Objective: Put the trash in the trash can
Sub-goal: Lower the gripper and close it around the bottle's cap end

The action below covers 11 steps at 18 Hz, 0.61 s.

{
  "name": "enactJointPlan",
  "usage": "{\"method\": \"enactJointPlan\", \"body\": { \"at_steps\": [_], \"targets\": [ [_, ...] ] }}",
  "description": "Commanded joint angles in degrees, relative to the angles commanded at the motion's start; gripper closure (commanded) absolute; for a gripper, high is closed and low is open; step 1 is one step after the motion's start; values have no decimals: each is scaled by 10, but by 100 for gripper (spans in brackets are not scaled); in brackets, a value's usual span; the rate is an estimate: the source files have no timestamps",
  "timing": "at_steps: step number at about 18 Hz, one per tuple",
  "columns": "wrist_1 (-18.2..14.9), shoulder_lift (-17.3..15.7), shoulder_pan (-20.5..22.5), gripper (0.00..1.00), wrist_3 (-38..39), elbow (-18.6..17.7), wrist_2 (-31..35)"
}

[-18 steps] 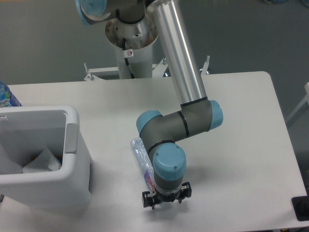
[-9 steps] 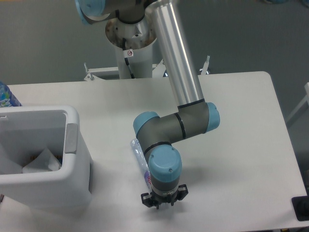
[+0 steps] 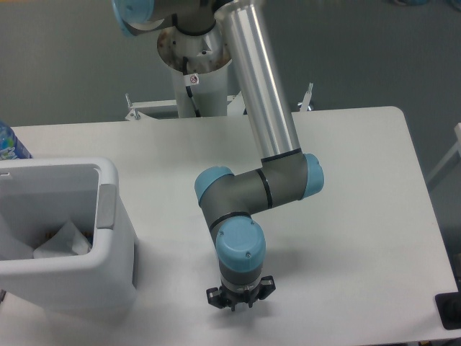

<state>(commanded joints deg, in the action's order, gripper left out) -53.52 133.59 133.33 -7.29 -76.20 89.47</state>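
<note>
The trash can (image 3: 108,267) stands at the table's left with the crumpled wrapper (image 3: 65,241) inside. The arm has shifted left and lower, now hiding the bottle entirely beneath its wrist. The gripper (image 3: 240,297) sits low over that spot; whether its fingers are apart or closed I cannot tell, though a grasp looks imminent.

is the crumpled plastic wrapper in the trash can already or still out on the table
In. The crumpled wrapper lies inside the white trash can, seen through its open top, below the rim.
</note>
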Motion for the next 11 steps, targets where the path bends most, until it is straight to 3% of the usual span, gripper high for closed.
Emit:
{"method": "enactJointPlan", "body": {
  "at_steps": [7, 11],
  "targets": [
    [1, 0, 0, 79, -3, 0, 0],
    [3, -9, -1, 79, -10, 2, -1]
  ]
}}
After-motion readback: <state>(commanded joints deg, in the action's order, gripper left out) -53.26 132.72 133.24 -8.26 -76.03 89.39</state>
